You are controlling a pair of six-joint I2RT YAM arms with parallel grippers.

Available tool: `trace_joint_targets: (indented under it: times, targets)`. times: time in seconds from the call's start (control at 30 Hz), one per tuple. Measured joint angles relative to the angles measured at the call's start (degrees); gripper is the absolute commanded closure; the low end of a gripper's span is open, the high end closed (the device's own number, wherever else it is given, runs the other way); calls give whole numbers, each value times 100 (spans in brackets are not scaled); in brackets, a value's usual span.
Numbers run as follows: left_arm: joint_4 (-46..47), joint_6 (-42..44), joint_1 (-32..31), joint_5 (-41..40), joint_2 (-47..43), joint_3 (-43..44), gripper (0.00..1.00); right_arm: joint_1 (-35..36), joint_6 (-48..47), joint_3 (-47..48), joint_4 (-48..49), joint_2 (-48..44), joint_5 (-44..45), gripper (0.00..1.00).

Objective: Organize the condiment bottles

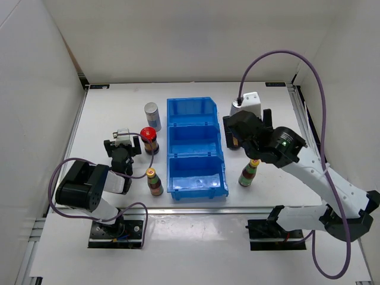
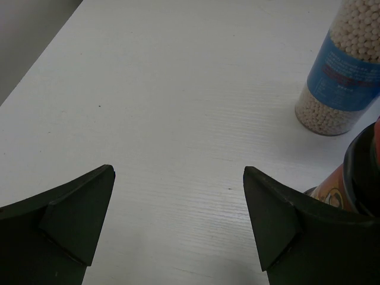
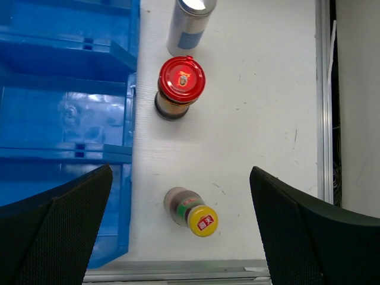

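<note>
Two slim yellow-capped bottles: nearest the front edge of the table (image 1: 107,119), left slim bottle (image 1: 154,181) and right slim bottle (image 3: 199,215) flank the blue bin (image 1: 196,148); right cap's red tag unreadable.
Left gripper (image 2: 178,172): jaws spread, empty, beside the left red-capped bottle (image 1: 149,138).
Right gripper (image 3: 181,178): jaws spread, empty, over its row.
Right red-capped bottle (image 3: 180,83): cap emblem illegible.
Pale cylinders: farthest; left cylinder (image 2: 341,71) blue-labelled, print blurred; right cylinder (image 3: 189,27) shows blue too.
</note>
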Motion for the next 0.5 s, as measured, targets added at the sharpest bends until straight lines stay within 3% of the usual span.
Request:
trace_joint_targets:
  times: [0.5]
  targets:
    - [-44, 4, -57, -83, -216, -13, 0, 0, 892, -798, -584, -811, 275, 0]
